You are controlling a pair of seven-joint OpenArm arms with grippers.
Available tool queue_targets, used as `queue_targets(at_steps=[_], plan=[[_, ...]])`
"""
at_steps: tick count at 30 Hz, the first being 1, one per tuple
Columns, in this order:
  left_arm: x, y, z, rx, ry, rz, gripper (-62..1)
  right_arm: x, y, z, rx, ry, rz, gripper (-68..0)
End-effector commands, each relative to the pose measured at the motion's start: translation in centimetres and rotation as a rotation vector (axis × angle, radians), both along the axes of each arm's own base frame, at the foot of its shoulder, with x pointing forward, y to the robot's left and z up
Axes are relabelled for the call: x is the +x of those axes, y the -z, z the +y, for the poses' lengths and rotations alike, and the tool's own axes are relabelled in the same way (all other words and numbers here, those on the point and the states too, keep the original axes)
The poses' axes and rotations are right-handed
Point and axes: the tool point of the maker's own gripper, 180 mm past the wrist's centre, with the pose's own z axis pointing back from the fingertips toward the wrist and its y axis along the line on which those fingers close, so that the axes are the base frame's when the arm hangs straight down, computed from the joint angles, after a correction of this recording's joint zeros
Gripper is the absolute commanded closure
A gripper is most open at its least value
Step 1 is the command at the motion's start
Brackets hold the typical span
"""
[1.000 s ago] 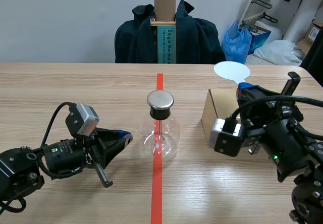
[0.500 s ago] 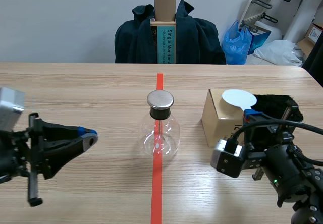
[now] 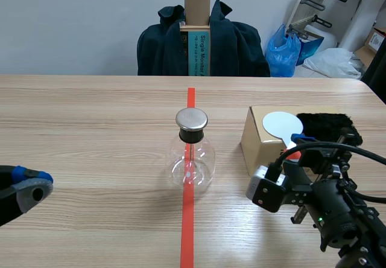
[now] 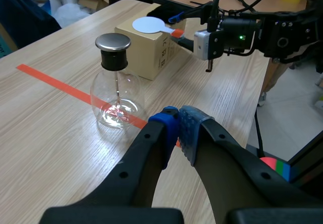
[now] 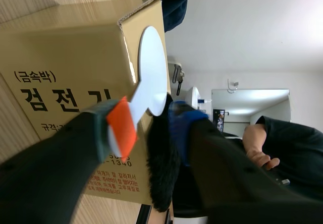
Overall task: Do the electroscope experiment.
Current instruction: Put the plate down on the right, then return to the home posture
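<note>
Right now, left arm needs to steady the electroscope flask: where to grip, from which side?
Probably the black collar under the metal cap, coming in level from the left. The flask stands upright; its bulb is round and wide, the collar narrow. The box and the right gripper, opening around the white paddle, crowd the right side. The left gripper is shut: open first.

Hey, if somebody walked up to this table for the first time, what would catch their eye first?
Most likely the round glass flask with its metal cap, standing on the red tape line in the middle of the table. Next comes the white paddle over the top of the cardboard box to the flask's right, being let go by the right end effector, with black fur just beside the paddle.
</note>
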Motion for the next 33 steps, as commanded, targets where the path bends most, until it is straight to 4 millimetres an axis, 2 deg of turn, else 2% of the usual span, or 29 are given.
queue_targets(at_steps=[1, 4, 6, 11, 16, 21, 24, 27, 33], plan=[[0.6, -0.7, 0.2, -0.04, -0.042, -0.022, -19.2, 0.7, -1.2, -0.1, -0.001, -0.006, -0.043, -35.2], [0.7, -0.9, 0.6, -0.048, -0.079, -0.031, -47.7, 0.7, -1.2, -0.3, 0.026, 0.011, -0.037, -44.0], [0.9, -0.9, 0.8, -0.05, -0.105, -0.04, -62.3, 0.8, -1.2, -0.6, 0.044, 0.031, -0.038, -48.5], [1.0, -1.0, 0.8, -0.063, -0.117, -0.045, -62.3, 1.0, -1.8, -1.9, 0.162, 0.117, -0.056, -60.9], [1.0, -1.0, 0.8, -0.062, -0.117, -0.045, -62.3, 0.0, -0.9, -3.1, 0.261, 0.19, -0.006, -61.1], [1.0, -1.0, 0.9, -0.061, -0.12, -0.047, -62.3, -1.6, -1.6, -5.9, 0.466, 0.331, 0.032, -61.1], [1.0, -1.0, 0.9, -0.06, -0.12, -0.047, -62.3, -2.3, -3.2, -7.3, 0.598, 0.398, 0.025, -61.4], [1.0, -1.0, 0.9, -0.061, -0.121, -0.047, -62.3, -2.5, -5.9, -8.7, 0.694, 0.427, -0.011, -67.9], [1.1, -1.0, 0.9, -0.058, -0.121, -0.049, -62.3, -1.7, -11.0, -10.4, 0.923, 0.424, -0.057, -67.9]])
